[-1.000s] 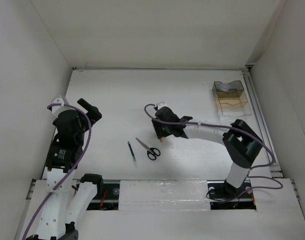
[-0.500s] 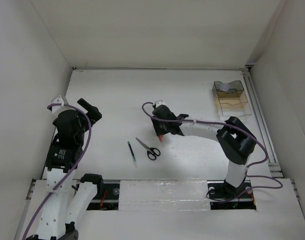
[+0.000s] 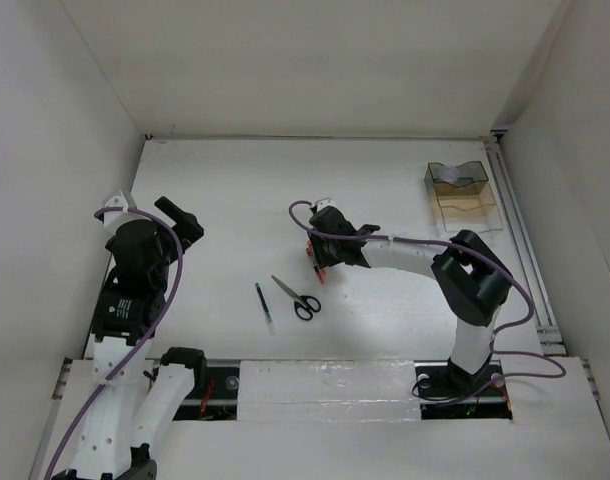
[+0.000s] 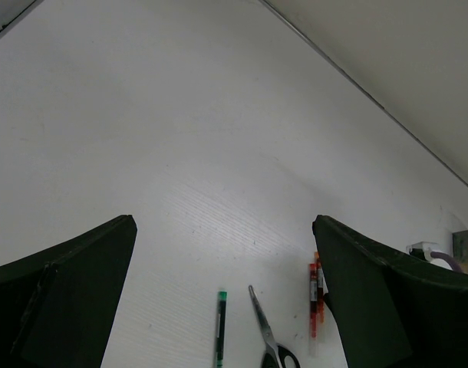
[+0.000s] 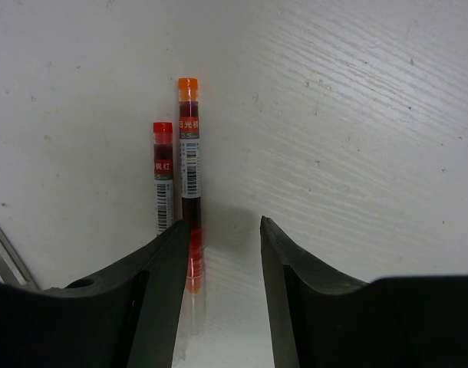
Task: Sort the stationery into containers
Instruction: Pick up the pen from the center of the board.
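The right wrist view is revealing what the top view is mostly hiding: an orange-capped pen (image 5: 189,176) and a red-capped pen (image 5: 163,180) are lying side by side on the worktop (image 5: 357,115). The right claw (image 5: 225,230) is standing half open and empty, one finger over the orange-capped pen. The scissors (image 3: 297,297) are lying nearby, the organiser (image 3: 463,200) well apart. The left claw (image 4: 222,222) is gaping wide, holding nothing.

Black-handled scissors (image 3: 296,297) flat at mid-table, blades together, tips pointing far-left; thin dark pen (image 3: 265,306), green-ended, just left of them, not touching. Orange-capped pen (image 5: 189,184) and shorter-lying red-capped pen (image 5: 163,180) parallel, side by side, barcode labels up. Smoky-brown organiser (image 3: 463,215) upright at far right; pale roll (image 3: 451,176) in its rear compartment
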You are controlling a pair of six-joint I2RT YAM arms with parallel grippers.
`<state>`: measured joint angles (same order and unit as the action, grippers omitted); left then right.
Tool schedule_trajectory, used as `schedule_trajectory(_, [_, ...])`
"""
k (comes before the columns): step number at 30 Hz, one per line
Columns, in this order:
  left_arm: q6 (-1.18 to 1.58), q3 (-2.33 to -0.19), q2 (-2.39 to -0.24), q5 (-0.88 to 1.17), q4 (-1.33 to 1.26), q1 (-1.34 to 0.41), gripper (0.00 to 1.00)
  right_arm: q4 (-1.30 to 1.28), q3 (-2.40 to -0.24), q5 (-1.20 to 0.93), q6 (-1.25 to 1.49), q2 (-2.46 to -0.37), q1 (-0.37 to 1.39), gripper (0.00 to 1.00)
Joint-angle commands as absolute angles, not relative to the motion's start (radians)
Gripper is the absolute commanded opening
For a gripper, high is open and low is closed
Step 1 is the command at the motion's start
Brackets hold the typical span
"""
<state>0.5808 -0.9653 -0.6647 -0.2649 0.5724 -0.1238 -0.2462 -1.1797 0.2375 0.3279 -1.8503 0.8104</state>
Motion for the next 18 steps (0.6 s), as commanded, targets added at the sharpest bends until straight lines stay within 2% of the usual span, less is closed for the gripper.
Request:
schedule_trajectory(1, [0.577, -0.965, -0.664, -0.262, 0.537, -0.129, 1.0, -0.232, -1.206, 0.232, 0.316, -1.865, 0.81, 0.47])
schedule_trajectory(7, [0.568, -0.965, -0.664, -0.253, 0.537, -0.129, 1.0, -0.222, -1.215, 0.221, 0.307, -1.875, 0.81, 0.44])
schedule_trajectory(18, [0.568, -0.965, -0.664, -0.253, 0.528, -0.129, 1.0, -0.222, -1.215, 0.221, 0.307, -1.884, 0.81, 0.44])
